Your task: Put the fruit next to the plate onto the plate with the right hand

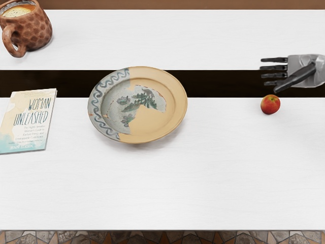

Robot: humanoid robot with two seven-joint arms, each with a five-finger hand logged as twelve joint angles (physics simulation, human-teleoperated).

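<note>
A small red and yellow apple [270, 104] lies on the white table, well to the right of the plate [172, 107]. The plate is tan with a blue-grey patterned part and a leaf design, and nothing lies on it. My right hand [277, 73] comes in from the right edge and hovers just above and behind the apple, apart from it. Its dark fingers [274, 67] are stretched out toward the left and the thumb slants down toward the fruit. The hand holds nothing.
A brown mug [25, 28] with a light drink stands at the back left. A book [28, 121] lies flat at the left edge. A dark gap [213, 84] runs across between the rear and front table surfaces, behind the plate.
</note>
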